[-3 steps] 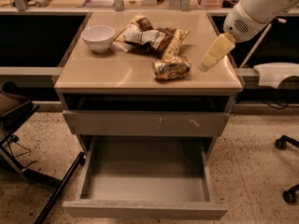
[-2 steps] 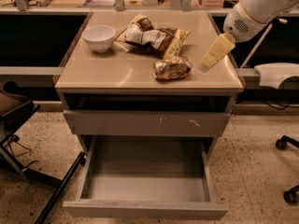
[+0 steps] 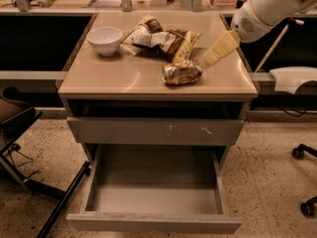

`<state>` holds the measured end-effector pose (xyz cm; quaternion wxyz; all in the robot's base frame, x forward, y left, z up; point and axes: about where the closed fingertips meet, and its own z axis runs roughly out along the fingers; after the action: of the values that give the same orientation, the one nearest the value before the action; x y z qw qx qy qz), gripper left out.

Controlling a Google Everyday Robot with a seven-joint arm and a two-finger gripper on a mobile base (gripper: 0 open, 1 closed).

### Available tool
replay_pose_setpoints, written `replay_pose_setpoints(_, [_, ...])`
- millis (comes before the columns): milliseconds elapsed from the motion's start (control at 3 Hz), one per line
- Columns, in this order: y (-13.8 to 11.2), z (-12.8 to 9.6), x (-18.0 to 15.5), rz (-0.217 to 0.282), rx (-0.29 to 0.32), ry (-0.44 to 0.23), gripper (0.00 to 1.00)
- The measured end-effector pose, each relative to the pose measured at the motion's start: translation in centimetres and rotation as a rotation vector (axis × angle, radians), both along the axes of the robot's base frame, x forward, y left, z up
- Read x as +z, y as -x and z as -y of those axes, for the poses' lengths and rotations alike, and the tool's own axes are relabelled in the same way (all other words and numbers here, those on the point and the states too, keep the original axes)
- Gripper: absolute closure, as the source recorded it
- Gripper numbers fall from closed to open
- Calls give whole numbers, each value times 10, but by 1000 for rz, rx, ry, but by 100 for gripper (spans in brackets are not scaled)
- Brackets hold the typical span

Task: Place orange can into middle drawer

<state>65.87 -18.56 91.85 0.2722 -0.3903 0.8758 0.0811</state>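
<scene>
The orange can [image 3: 181,73] lies on its side on the beige cabinet top [image 3: 119,78], right of centre near the front edge. My gripper [image 3: 208,58] reaches in from the upper right and its tip is just right of the can, close to its end and not holding it. The middle drawer [image 3: 156,223] is pulled out at the bottom of the cabinet, with a plain front panel and a bare grey floor.
A white bowl [image 3: 104,39] stands at the back left of the top. Crinkled brown-and-white snack bags [image 3: 158,37] lie behind the can. A closed grey drawer front with white scratch marks [image 3: 124,131] is above the open drawer. A chair base [image 3: 29,182] is at left and chair wheels [image 3: 304,182] at right.
My gripper has moved a little to the left, closer to the orange can. The can, bags, bowl and drawer have not moved.
</scene>
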Motion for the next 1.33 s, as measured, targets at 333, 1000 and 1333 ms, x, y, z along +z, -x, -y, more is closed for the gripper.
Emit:
replay_pose_setpoints(333, [-56,-20,16,94,-160,-67,0])
replay_pose_setpoints(1000, [-65,-29,19,89,-226,-113,0])
replay_pose_setpoints(1333, [-52,-35,8,80,-231,-128,0])
